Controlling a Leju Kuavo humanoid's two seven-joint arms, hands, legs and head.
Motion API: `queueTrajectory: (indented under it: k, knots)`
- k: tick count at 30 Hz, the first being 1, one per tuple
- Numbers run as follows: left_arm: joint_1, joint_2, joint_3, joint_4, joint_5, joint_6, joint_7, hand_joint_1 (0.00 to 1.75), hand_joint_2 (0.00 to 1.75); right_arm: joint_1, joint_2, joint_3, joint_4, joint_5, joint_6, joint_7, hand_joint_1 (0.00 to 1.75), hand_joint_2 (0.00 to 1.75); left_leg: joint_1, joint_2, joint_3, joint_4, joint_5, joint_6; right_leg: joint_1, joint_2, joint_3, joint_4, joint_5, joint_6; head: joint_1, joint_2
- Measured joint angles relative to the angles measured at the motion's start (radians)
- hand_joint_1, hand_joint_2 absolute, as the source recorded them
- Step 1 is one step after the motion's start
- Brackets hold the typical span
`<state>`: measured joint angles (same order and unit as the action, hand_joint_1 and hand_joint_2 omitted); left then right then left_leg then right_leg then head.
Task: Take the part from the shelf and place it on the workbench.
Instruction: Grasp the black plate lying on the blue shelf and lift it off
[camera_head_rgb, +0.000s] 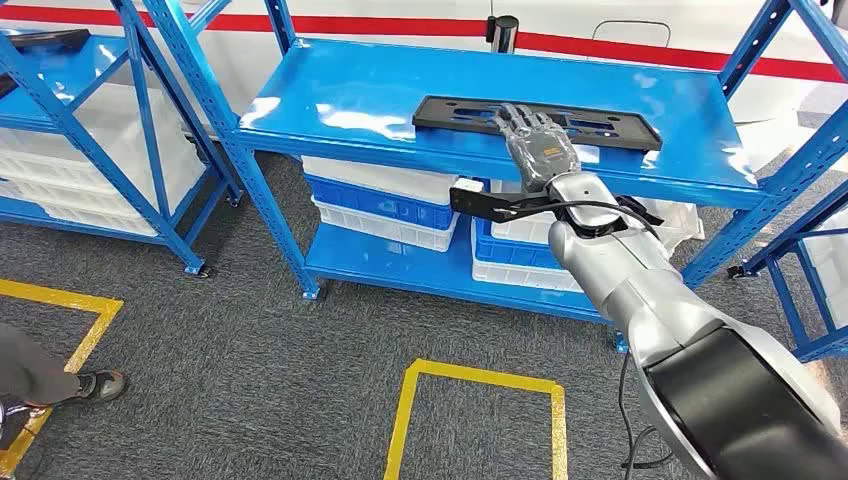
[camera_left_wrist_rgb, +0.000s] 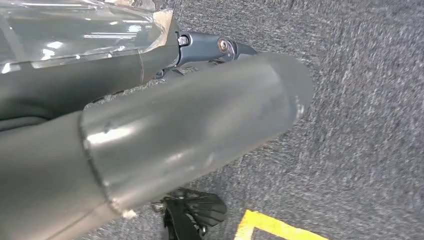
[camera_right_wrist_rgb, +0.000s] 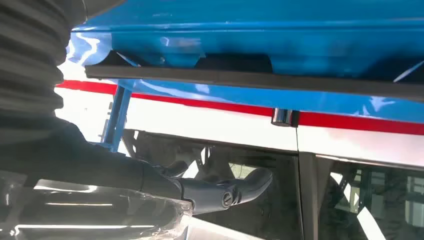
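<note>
Three blue steel shelving racks stand ahead of you on the grey carpet floor (camera_head_rgb: 250, 360): the nearer blue metal rack (camera_head_rgb: 340, 100) in the middle, a second blue rack (camera_head_rgb: 60, 120) off to the left, a third at the right edge. On the nearer rack's top shelf lies the long flat black plastic part with slots (camera_head_rgb: 470, 112), flat on the blue surface, close to the front edge and running along it. Your silver right arm (camera_head_rgb: 640, 290) reaches up from the lower right, and the right hand (camera_head_rgb: 538, 142) hovers above the part near its middle, fingers stretched forward over it. They look fairly extended and not wrapped round the part. In the right wrist view the part (camera_right_wrist_rgb: 250, 80) shows as a dark strip edge-on against the blue shelf, with the hand's dark fingers (camera_right_wrist_rgb: 220, 192) apart from it. White and blue plastic crates (camera_head_rgb: 390, 205) sit stacked on the rack's lower shelves. Yellow tape lines (camera_head_rgb: 480, 400) mark boxes on the carpet. A person's shoe (camera_head_rgb: 95, 385) stands at the left edge. The left wrist view looks at carpet, so you cannot tell the left hand's state.
</note>
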<state>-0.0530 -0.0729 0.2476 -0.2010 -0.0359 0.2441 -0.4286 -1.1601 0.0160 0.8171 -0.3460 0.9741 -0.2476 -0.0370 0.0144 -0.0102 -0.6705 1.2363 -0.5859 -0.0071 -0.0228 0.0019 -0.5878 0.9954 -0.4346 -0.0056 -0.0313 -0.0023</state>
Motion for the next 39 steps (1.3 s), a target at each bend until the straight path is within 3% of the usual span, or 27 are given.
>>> queueTrajectory:
  k: [2,3,4,6,7,9,12,14,16,18,19,20,22,23,25,28,30,32,33,34,35,37,39]
  knots:
    - [0.002,0.0,0.0,0.0,0.0,0.0,0.0,0.0,0.0,0.002,0.001,0.0,0.0,0.002,0.0,0.0,0.0,1.75,0.0,0.001,-0.037,0.046,-0.001,-0.002,0.0,0.0,0.004,0.0,-0.003,-0.003,0.0,0.0]
    - [0.003,0.0,0.0,0.0,0.0,0.0,0.0,0.0,0.0,0.004,0.001,0.0,0.0,0.003,0.0,0.0,0.0,1.75,0.001,0.002,-0.063,0.068,0.011,-0.004,0.001,0.0,0.009,0.0,-0.007,-0.004,0.0,0.0]
    - [0.003,0.001,0.0,0.001,0.0,0.0,0.0,0.0,0.0,0.005,0.002,0.0,0.0,0.004,0.0,0.0,0.0,1.75,0.001,0.003,-0.069,0.049,0.042,-0.003,0.001,0.0,0.014,0.0,-0.011,-0.005,-0.001,0.0]
    - [0.003,0.003,0.0,0.001,0.0,0.0,-0.001,0.0,0.0,0.004,0.004,-0.001,0.0,0.007,0.0,0.0,0.0,1.75,0.001,0.005,-0.032,-0.078,0.135,0.004,0.001,0.001,0.027,0.0,-0.021,-0.001,0.0,0.0]
    - [0.003,0.004,0.0,0.001,0.0,0.0,-0.001,0.0,0.0,0.003,0.005,-0.002,0.0,0.008,0.0,0.0,0.0,1.75,-0.001,0.006,-0.003,-0.145,0.167,0.01,0.005,0.002,0.031,0.001,-0.026,0.003,0.0,0.0]
    - [0.001,0.006,0.0,0.001,-0.002,0.0,-0.002,0.0,0.0,0.002,0.005,-0.005,0.0,0.01,0.0,0.0,0.0,1.75,-0.007,0.009,0.03,-0.22,0.187,0.021,0.011,0.003,0.033,0.001,-0.035,0.012,0.001,0.0]
    - [0.001,0.006,0.0,0.002,-0.004,0.0,-0.002,0.0,0.0,0.003,0.007,-0.011,0.0,0.015,0.0,0.0,0.0,1.75,-0.011,0.009,0.04,-0.235,0.179,0.036,0.014,0.001,0.029,0.005,-0.044,0.026,0.003,0.0]
    - [0.0,0.005,0.0,0.002,-0.006,0.0,-0.002,0.0,0.0,0.001,0.008,-0.013,0.0,0.022,0.003,0.003,0.0,1.75,-0.008,0.008,0.05,-0.244,0.179,0.049,0.014,-0.001,-0.004,0.069,-0.072,0.027,0.004,0.0]
    - [-0.002,0.005,0.0,0.002,-0.008,0.0,-0.002,0.0,0.0,0.006,0.009,-0.013,0.002,0.03,0.01,0.008,0.0,1.75,-0.007,0.007,0.056,-0.246,0.174,0.059,0.013,0.0,-0.081,0.204,-0.116,0.021,0.005,0.0]
    - [-0.001,0.004,0.0,0.002,-0.01,0.0,-0.001,0.0,0.0,0.019,0.01,-0.013,0.005,0.038,0.019,0.016,0.0,1.75,-0.007,0.003,0.064,-0.246,0.167,0.062,0.012,0.0,-0.143,0.296,-0.129,0.025,0.006,0.0]
    - [-0.001,0.004,0.0,0.002,-0.011,0.0,0.0,0.0,0.0,0.024,0.011,-0.012,0.007,0.041,0.024,0.021,0.0,1.75,-0.007,0.001,0.07,-0.245,0.162,0.061,0.01,0.0,-0.148,0.289,-0.113,0.033,0.008,0.0]
    - [0.0,0.003,0.0,0.002,-0.013,0.0,0.0,0.0,0.0,0.026,0.013,-0.012,0.01,0.046,0.028,0.028,0.0,1.75,-0.006,-0.001,0.076,-0.245,0.157,0.058,0.008,-0.001,-0.134,0.241,-0.084,0.042,0.008,0.0]
    - [-0.001,0.001,0.0,0.002,-0.014,0.0,0.001,0.0,0.0,0.023,0.017,-0.011,0.014,0.054,0.036,0.041,0.0,1.75,-0.009,-0.004,0.086,-0.239,0.143,0.049,0.004,-0.002,-0.078,0.101,-0.015,0.056,0.01,0.0]
    - [-0.001,0.001,0.0,0.002,-0.015,0.0,0.001,0.0,0.0,0.022,0.021,-0.011,0.016,0.059,0.042,0.05,0.0,1.75,-0.01,-0.004,0.09,-0.236,0.136,0.043,0.003,-0.002,-0.056,0.048,0.008,0.054,0.01,0.0]
    - [-0.002,0.001,0.0,0.002,-0.015,0.0,0.0,0.0,0.0,0.022,0.028,-0.01,0.021,0.067,0.057,0.068,0.0,1.75,-0.012,-0.004,0.092,-0.231,0.125,0.031,0.006,-0.001,-0.037,0.013,0.02,0.039,0.007,0.0]
    - [-0.002,0.001,0.0,0.002,-0.015,0.0,-0.003,0.0,0.0,0.021,0.037,-0.01,0.028,0.073,0.067,0.093,0.0,1.75,-0.004,-0.001,0.085,-0.211,0.106,0.015,0.003,0.001,-0.03,0.01,0.015,0.016,0.003,0.0]
    - [-0.002,0.0,0.0,0.002,-0.015,0.0,-0.004,0.0,0.0,0.02,0.044,-0.01,0.031,0.076,0.069,0.099,0.0,1.75,0.001,0.003,0.037,-0.118,0.065,0.002,-0.001,0.002,-0.021,0.008,0.01,0.002,0.0,0.0]
    - [-0.002,0.0,0.0,0.002,-0.015,0.0,-0.004,0.0,0.0,0.023,0.049,-0.01,0.035,0.077,0.07,0.104,0.0,1.75,0.004,0.004,-0.041,0.014,0.022,-0.007,0.001,0.002,-0.013,0.008,0.002,-0.007,-0.001,0.0]
    - [-0.001,0.0,0.0,0.002,-0.015,0.0,-0.004,0.0,0.0,0.025,0.051,-0.01,0.037,0.077,0.071,0.109,0.0,1.75,0.005,0.004,-0.071,0.053,0.021,-0.009,0.002,0.003,-0.009,0.008,-0.001,-0.009,-0.001,0.0]
    - [0.001,0.0,0.0,0.002,-0.015,0.0,-0.004,0.0,0.0,0.027,0.052,-0.01,0.04,0.077,0.071,0.117,0.0,1.75,0.006,0.005,-0.083,0.052,0.04,-0.009,0.002,0.003,-0.004,0.009,-0.006,-0.009,-0.001,0.0]
    - [0.001,0.0,0.0,0.002,-0.015,0.0,-0.004,0.0,0.0,0.028,0.053,-0.01,0.042,0.077,0.071,0.126,0.0,1.75,0.006,0.005,-0.074,0.013,0.077,-0.007,0.002,0.004,0.003,0.009,-0.011,-0.007,-0.001,0.0]
    - [0.002,0.0,0.001,0.002,-0.014,0.002,-0.004,0.0,0.0,0.025,0.053,-0.013,0.046,0.078,0.069,0.145,0.0,1.75,0.004,0.006,-0.019,-0.124,0.158,0.003,0.004,0.005,0.017,0.008,-0.022,-0.001,-0.001,0.0]
    - [0.002,0.0,0.002,0.003,-0.014,0.003,-0.004,0.0,0.0,0.019,0.051,-0.018,0.049,0.08,0.068,0.158,0.0,1.75,-0.001,0.007,0.024,-0.212,0.185,0.014,0.008,0.005,0.022,0.008,-0.03,0.008,0.0,0.0]
